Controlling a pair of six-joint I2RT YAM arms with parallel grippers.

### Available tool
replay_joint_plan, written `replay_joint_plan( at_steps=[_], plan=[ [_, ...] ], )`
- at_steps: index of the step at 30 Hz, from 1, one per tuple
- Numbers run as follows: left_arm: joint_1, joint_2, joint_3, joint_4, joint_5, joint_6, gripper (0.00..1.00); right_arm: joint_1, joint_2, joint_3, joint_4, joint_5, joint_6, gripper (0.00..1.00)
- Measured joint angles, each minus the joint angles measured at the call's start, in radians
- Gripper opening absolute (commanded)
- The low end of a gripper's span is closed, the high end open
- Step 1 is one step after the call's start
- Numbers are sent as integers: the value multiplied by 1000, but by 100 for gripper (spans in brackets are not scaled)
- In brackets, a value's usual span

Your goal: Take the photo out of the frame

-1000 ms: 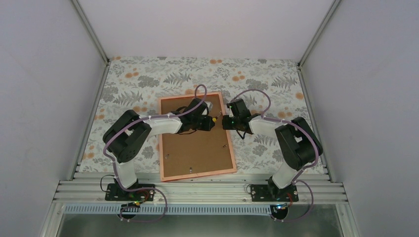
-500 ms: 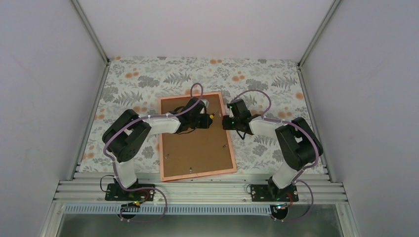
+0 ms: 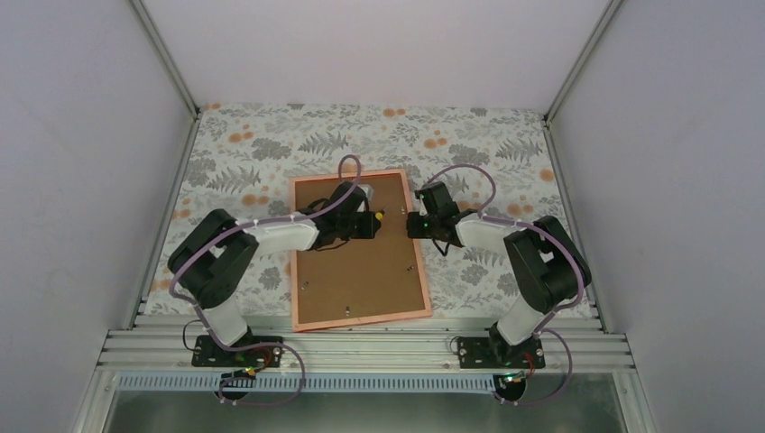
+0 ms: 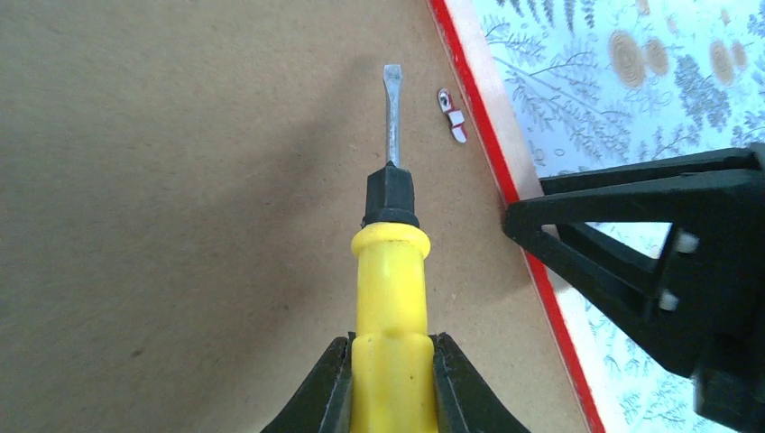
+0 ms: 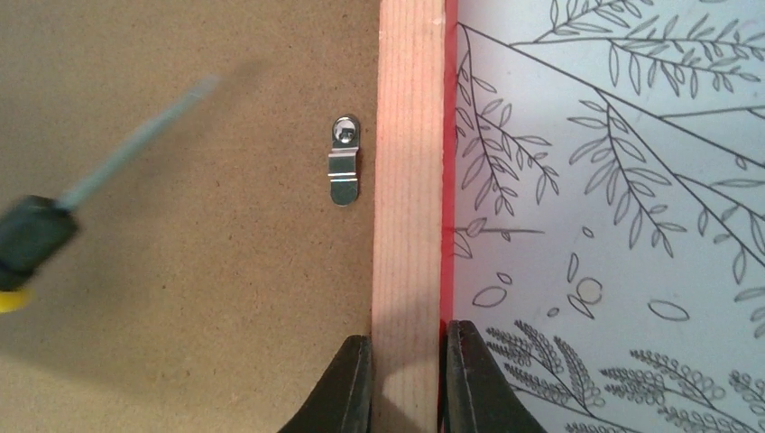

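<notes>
1. Top external: the frame point(image 3: 361, 320) lies face down on the floral tablecloth point(image 3: 253, 144) between the arms, its brown backing point(image 3: 356, 271) facing up. The left gripper point(image 3: 372, 219) is over its far half and the right gripper point(image 3: 413, 223) is at its right edge.
2. Left wrist: the left jaws clamp a yellow-handled screwdriver point(image 4: 390, 289), its blade near a metal clip point(image 4: 451, 115).
3. Right wrist: the right jaws are pinched tight on the frame's right rail, beside that clip.

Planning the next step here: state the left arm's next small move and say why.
Probably nudge the screwdriver sideways away from the rail, as the clip is already turned clear of it. The left fingers hold the yellow handle, the blade lies over the backing just short of that clip, and the right fingers pinch the frame by its rail.
</notes>
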Motion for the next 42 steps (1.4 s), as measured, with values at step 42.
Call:
replay_joint_plan(
  at_steps=[42],
  plan=[
    [95, -574, -304, -226, -150, -3, 2, -324, -177, -93, -93, -54, 44, 38]
  ],
)
